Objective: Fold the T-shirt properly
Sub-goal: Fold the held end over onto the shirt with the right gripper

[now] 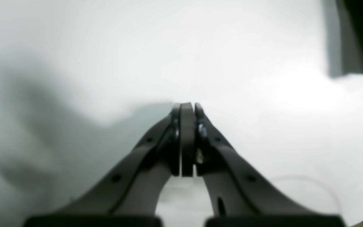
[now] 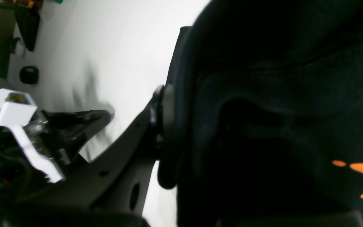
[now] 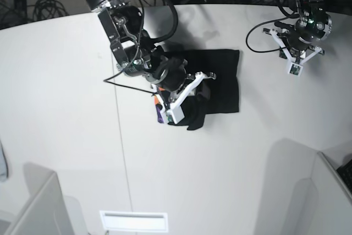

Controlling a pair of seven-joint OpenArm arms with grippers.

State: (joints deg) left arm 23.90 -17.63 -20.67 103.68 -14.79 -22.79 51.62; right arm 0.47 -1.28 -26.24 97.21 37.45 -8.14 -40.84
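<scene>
Folding T-shirt (image 3: 220,83) on bench (image 3: 66,108) | right gripper (image 2: 169,132) pinching hem | left gripper (image 1: 187,108) closed, empty | next: carrying fold across

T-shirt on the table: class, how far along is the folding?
Done so far: the T-shirt already lies as a partly folded dark rectangle. In hand: the right gripper is shut on its left edge, lifting cloth. The left gripper is shut, empty, away from it. Left: lay that flap over and release.
</scene>
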